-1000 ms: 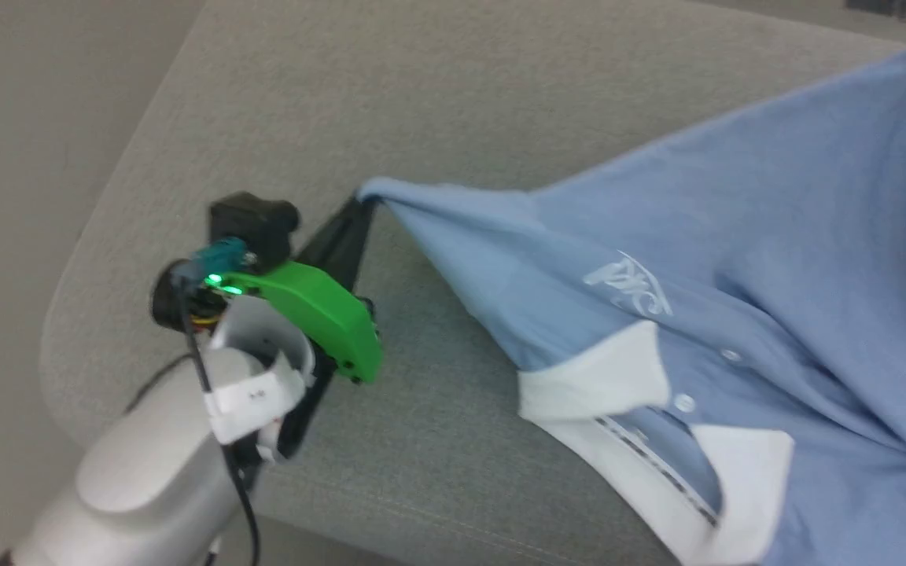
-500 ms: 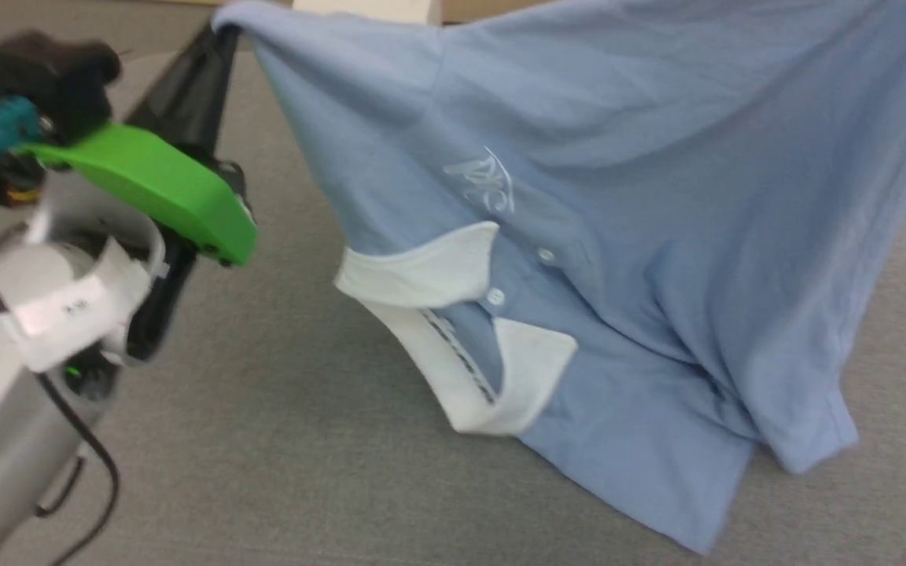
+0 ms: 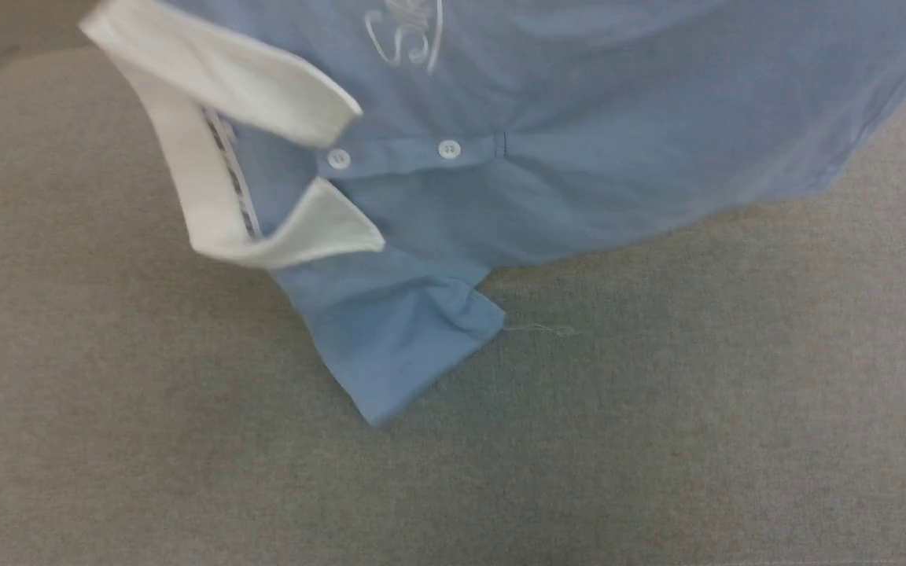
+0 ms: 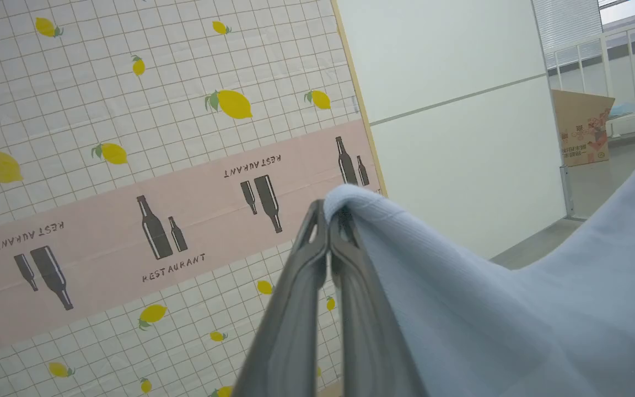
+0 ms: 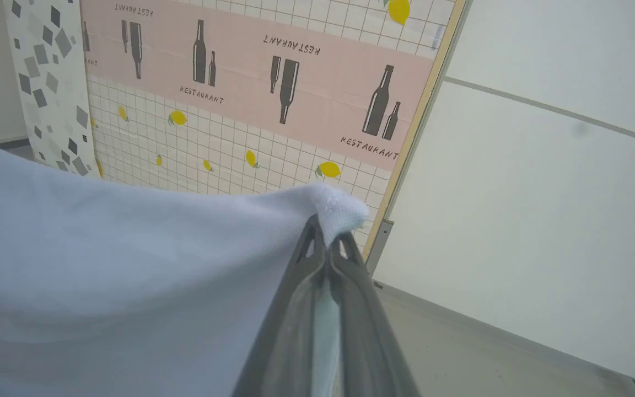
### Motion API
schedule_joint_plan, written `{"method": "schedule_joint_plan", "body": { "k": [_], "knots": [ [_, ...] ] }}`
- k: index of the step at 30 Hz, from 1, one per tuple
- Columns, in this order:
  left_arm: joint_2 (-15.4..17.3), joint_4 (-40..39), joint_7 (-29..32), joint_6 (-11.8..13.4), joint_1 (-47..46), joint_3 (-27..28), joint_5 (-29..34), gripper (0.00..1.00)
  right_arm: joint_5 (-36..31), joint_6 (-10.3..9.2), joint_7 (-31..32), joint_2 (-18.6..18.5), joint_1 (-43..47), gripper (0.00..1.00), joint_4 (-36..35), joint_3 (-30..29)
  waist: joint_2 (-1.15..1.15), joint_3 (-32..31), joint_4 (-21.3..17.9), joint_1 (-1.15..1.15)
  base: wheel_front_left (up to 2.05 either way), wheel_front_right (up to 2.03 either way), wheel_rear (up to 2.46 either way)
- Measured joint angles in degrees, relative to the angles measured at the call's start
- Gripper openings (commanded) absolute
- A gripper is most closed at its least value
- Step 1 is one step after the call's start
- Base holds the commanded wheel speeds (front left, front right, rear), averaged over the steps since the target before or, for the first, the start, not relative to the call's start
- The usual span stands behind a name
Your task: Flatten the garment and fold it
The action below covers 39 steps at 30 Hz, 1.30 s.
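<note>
Two pinch points are noted: the left gripper is clamped on a bunched edge of the light blue polo shirt, the right gripper on another. The shirt is hung over the grey upholstered surface, its white collar spread open and one sleeve lowest.
</note>
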Motion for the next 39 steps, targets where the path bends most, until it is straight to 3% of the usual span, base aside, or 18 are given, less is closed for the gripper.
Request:
{"method": "schedule_joint_plan", "body": {
  "k": [8, 12, 16, 26, 33, 39],
  "knots": [
    [-2.76, 14.97, 4.32, -8.58, -18.86, -1.80, 3.66, 0.00, -3.13, 0.00, -6.37, 1.11, -14.82, 0.00, 7.79, 5.19, 0.00, 7.74, -1.88, 0.00, 0.00, 0.00, 0.00],
    [-4.71, 25.03, 5.02, -11.63, -28.60, -4.24, 7.17, 0.00, -3.97, 0.00, -10.59, 3.61, -23.82, 0.00, 16.19, 7.91, 0.00, 12.27, -3.11, 0.01, 0.00, 0.00, 0.00],
    [-7.45, 33.93, 3.20, -12.55, -38.02, -5.47, 9.96, 0.00, -5.43, 0.00, -16.08, 5.65, -32.47, 0.00, 23.52, 10.44, 0.00, 16.83, -4.28, 0.01, 0.00, 0.00, 0.00],
    [-14.18, 51.01, -11.11, -12.69, -54.15, -4.93, 15.19, 0.00, -6.80, 0.01, -30.19, 10.79, -45.34, 0.00, 38.93, 13.84, 0.00, 25.43, -6.52, 0.02, 0.00, 0.00, 0.00],
    [-15.88, 56.29, -14.83, -12.94, -53.45, -8.47, 15.39, 0.00, -4.99, 0.01, -33.54, 11.26, -45.67, 0.00, 42.78, 19.54, 0.00, 28.56, -5.82, 0.02, 0.00, 0.00, 0.00],
    [-15.84, 55.89, -17.23, -12.96, -43.96, -12.38, 11.61, 0.00, -3.54, 0.01, -34.63, 11.20, -40.55, 0.00, 44.88, 24.55, 0.00, 28.87, -3.48, 0.01, 0.00, 0.00, 0.00]
  ]
}}
